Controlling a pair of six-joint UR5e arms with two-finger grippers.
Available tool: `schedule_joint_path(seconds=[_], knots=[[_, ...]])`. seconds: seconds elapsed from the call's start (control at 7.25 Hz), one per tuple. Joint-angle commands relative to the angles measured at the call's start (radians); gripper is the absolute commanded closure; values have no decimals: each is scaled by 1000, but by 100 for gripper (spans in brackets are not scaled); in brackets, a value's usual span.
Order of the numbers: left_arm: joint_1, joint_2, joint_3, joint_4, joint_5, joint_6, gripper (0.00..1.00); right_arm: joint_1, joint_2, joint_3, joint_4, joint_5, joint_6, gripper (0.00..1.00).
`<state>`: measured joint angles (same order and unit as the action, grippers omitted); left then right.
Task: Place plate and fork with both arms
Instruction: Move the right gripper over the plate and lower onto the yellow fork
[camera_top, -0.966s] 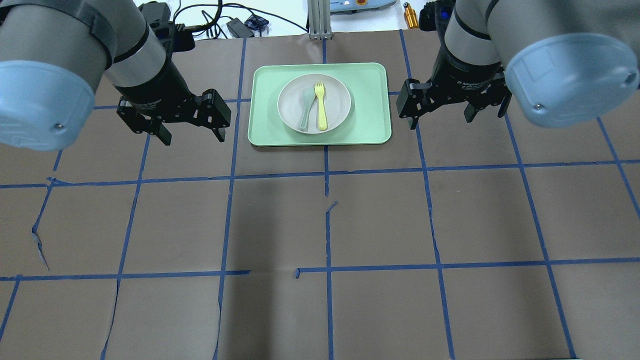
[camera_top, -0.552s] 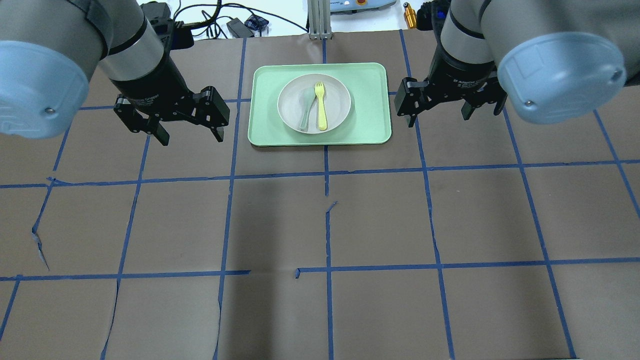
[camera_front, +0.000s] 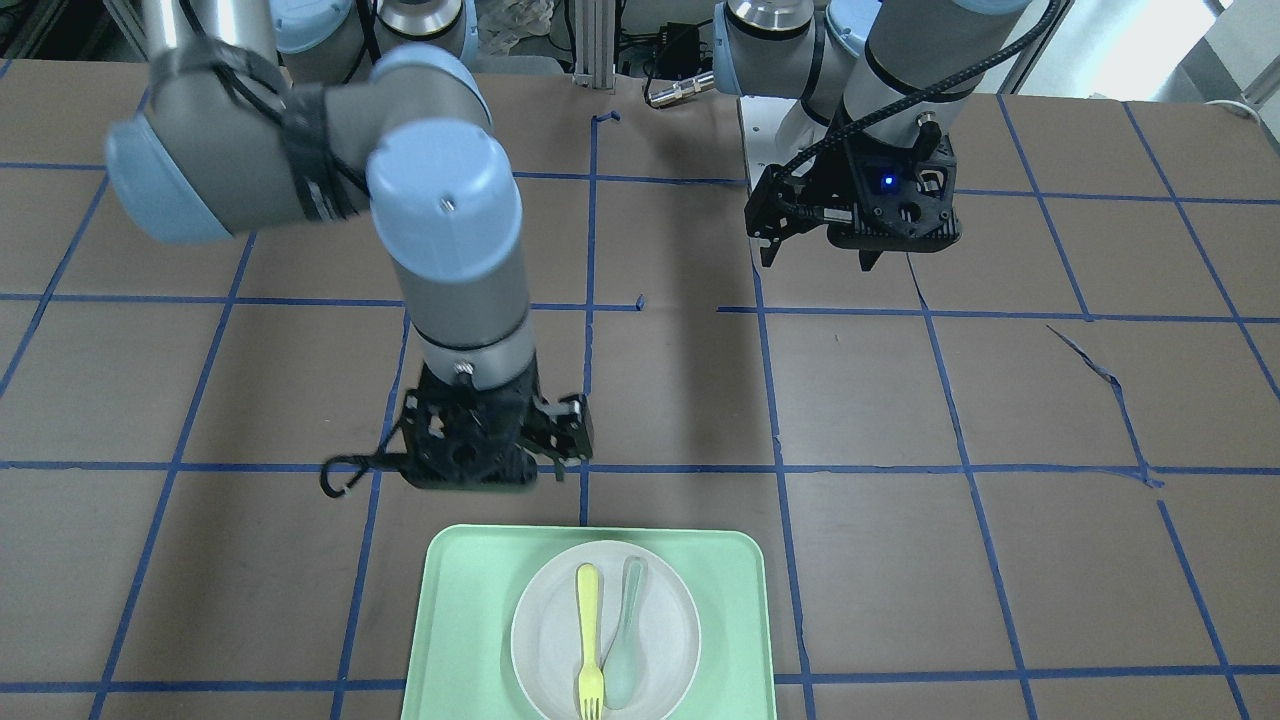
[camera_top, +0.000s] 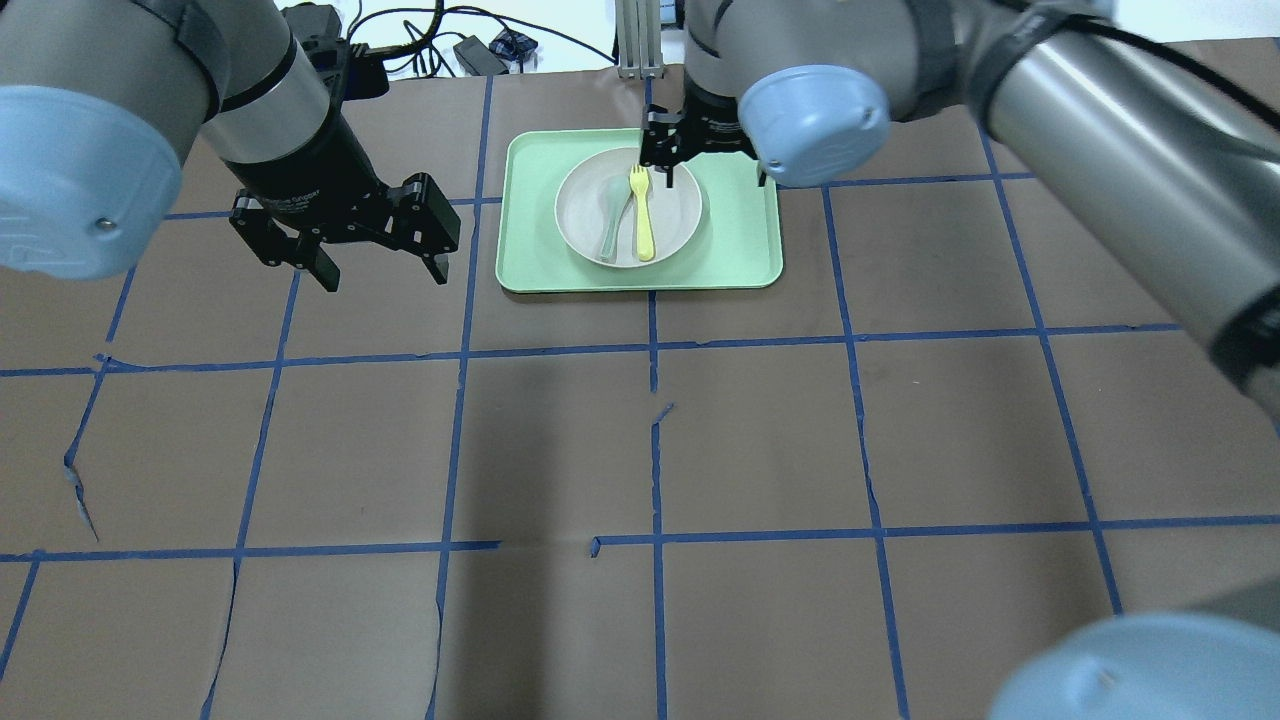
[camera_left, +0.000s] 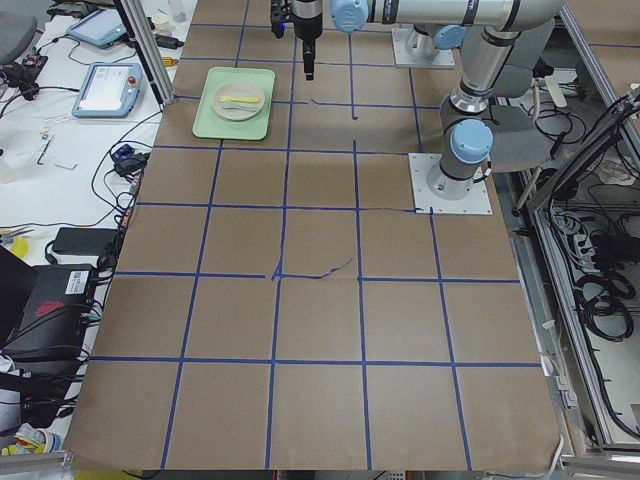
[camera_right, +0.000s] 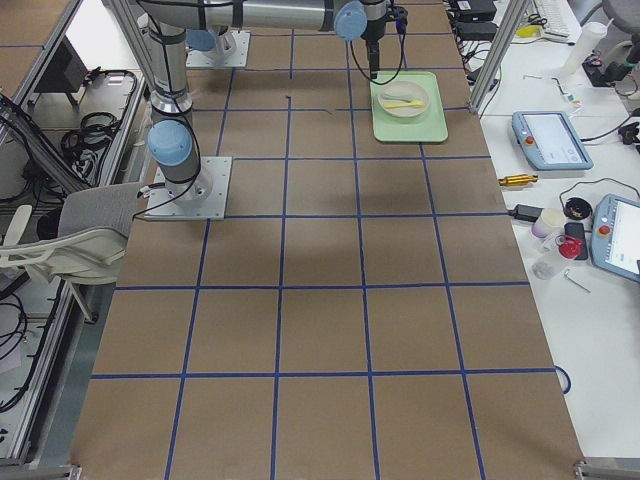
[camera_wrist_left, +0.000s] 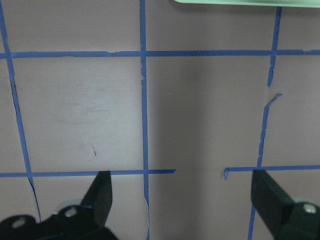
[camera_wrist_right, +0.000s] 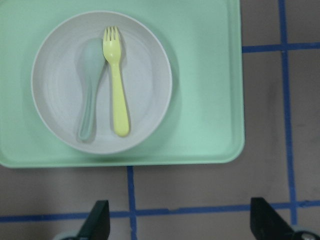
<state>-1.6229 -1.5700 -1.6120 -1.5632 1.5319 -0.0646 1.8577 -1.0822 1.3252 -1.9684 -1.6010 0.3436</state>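
The white plate (camera_top: 675, 212) lies on the mint-green tray (camera_top: 740, 235) at the table's far middle. The pale-yellow fork (camera_top: 643, 215) lies in the plate, tines away from the robot, beside a grey-green spoon (camera_top: 610, 222). My right gripper (camera_top: 702, 150) hangs open and empty above the table, just on the robot's side of the tray. The right wrist view shows the plate (camera_wrist_right: 147, 85), the fork (camera_wrist_right: 116, 92) and the open gripper (camera_wrist_right: 182, 225). My left gripper (camera_top: 385, 268) is open and empty, above the table left of the tray. It also shows open in the left wrist view (camera_wrist_left: 185, 200).
Brown paper with a blue tape grid covers the table (camera_top: 760, 430). Cables and small devices (camera_top: 480, 50) lie beyond the far edge. From the front view, the right gripper (camera_front: 495, 465) is just on the robot's side of the tray (camera_front: 460, 620), and the left gripper (camera_front: 818, 262) is far off.
My right arm has swung left, from beside the tray's right edge to just on the robot's side of the tray. The left gripper has barely moved. Both grippers stay open.
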Motion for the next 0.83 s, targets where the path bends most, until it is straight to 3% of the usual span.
schedule_joint_path(seconds=[0.0, 0.41, 0.55, 0.69], knots=[[0, -2, 0, 0, -1, -1, 0, 37, 227, -127, -111, -11, 58, 0], [1, -2, -2, 3, -1, -1, 0, 37, 312, -118, -135, 4, -6, 1], [0, -2, -2, 3, -1, -1, 0, 37, 308, -100, -135, 4, -23, 15], [0, -2, -2, 3, -2, -1, 0, 37, 309, -84, -136, 4, -26, 22]])
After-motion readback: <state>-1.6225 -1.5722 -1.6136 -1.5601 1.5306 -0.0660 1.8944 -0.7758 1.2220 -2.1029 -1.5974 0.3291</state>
